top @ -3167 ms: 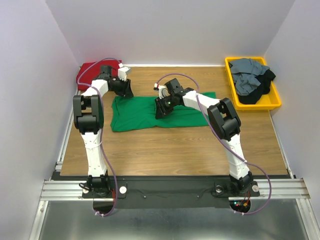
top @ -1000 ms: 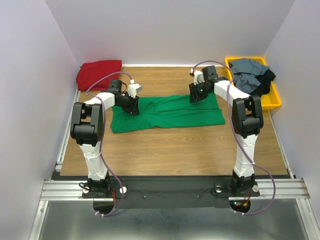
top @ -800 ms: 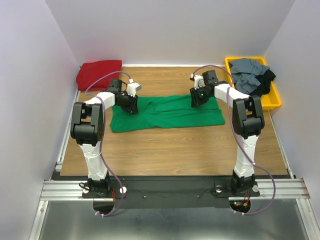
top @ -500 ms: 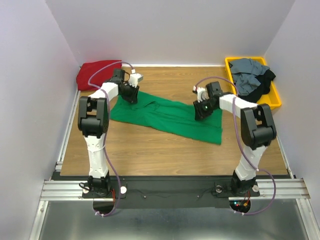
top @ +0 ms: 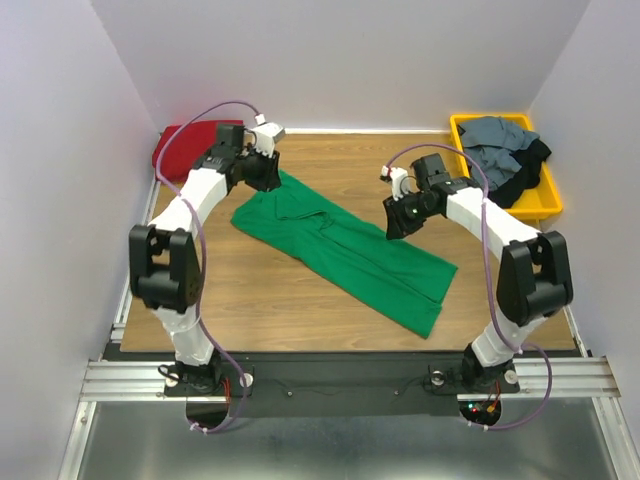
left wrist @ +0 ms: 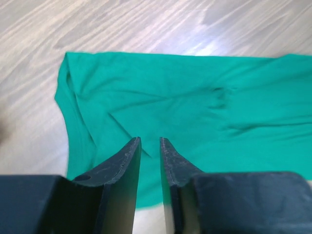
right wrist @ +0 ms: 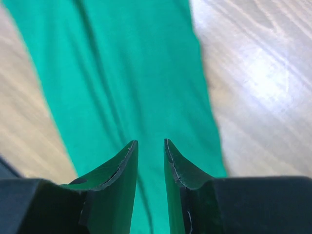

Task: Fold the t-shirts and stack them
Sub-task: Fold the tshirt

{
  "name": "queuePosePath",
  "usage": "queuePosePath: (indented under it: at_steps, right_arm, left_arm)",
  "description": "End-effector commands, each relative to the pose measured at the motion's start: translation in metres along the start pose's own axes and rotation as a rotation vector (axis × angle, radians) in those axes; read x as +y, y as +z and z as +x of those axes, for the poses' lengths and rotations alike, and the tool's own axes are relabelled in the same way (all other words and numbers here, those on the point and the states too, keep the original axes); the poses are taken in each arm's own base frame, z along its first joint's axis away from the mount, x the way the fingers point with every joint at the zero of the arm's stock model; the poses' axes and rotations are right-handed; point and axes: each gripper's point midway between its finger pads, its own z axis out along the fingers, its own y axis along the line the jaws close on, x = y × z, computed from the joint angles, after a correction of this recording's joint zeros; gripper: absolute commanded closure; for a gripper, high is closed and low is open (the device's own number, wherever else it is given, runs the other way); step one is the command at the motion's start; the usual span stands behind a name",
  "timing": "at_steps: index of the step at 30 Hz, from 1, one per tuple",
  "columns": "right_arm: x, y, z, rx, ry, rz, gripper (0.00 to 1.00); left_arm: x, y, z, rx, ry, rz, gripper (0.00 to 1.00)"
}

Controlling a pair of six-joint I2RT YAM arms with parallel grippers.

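Green marks the work in hand: a bright green soft cloth t-shirt (top: 345, 250) is laid as a long, narrow band slantwise across the wooden table (top: 300, 330), probably half-folded and being squared for its next fold. The left gripper (top: 268, 178) is placed at its far left end and the right gripper (top: 397, 222) over its far long edge. Each pair of jaws is set at a narrow slit with green seen through it, and no cloth is pinched. A dark red cloth t-shirt (top: 178, 148) is kept in the far left corner, judged the start of the stack. Unfolded slate grey cloth (top: 495, 140) and black cloth (top: 510, 188) are heaped in a yellow plastic tray (top: 520, 213).

Counted: two grippers, one green shirt, one red, one tray. The garments in the heap cannot be numbered.
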Motion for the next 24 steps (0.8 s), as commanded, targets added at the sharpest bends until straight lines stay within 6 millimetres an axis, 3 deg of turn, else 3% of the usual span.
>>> queuePosePath:
  at_steps: [1, 2, 8, 16, 19, 21, 22, 23, 24]
  right_arm:
    - [-0.030, 0.026, 0.010, 0.082, 0.002, 0.068, 0.68]
    - [-0.033, 0.029, 0.012, 0.093, 0.008, 0.074, 0.69]
    - [-0.037, 0.045, 0.038, 0.170, 0.033, 0.065, 0.73]
    - [-0.012, 0.051, 0.074, 0.232, 0.081, -0.030, 0.73]
    - [0.002, 0.055, 0.086, 0.258, 0.094, -0.078, 0.73]
    - [0.010, 0.057, 0.087, 0.260, 0.112, -0.115, 0.71]
    - [0.012, 0.057, 0.086, 0.256, 0.120, -0.128, 0.69]
    - [0.015, 0.056, 0.078, 0.240, 0.130, -0.141, 0.65]
    - [0.015, 0.055, 0.074, 0.231, 0.135, -0.143, 0.61]
  left_arm:
    - [-0.009, -0.015, 0.014, -0.027, -0.142, -0.048, 0.70]
    - [-0.008, -0.013, 0.032, 0.009, -0.179, -0.066, 0.73]
    - [-0.004, -0.004, 0.079, 0.119, -0.262, -0.123, 0.76]
    - [0.007, 0.027, 0.133, 0.287, -0.313, -0.169, 0.80]
    - [0.021, 0.044, 0.141, 0.317, -0.311, -0.201, 0.81]
    - [0.035, 0.057, 0.123, 0.289, -0.282, -0.219, 0.82]
    - [0.043, 0.071, 0.134, 0.328, -0.288, -0.230, 0.83]
    - [0.053, 0.077, 0.108, 0.293, -0.265, -0.238, 0.83]
    - [0.059, 0.084, 0.099, 0.283, -0.253, -0.243, 0.83]
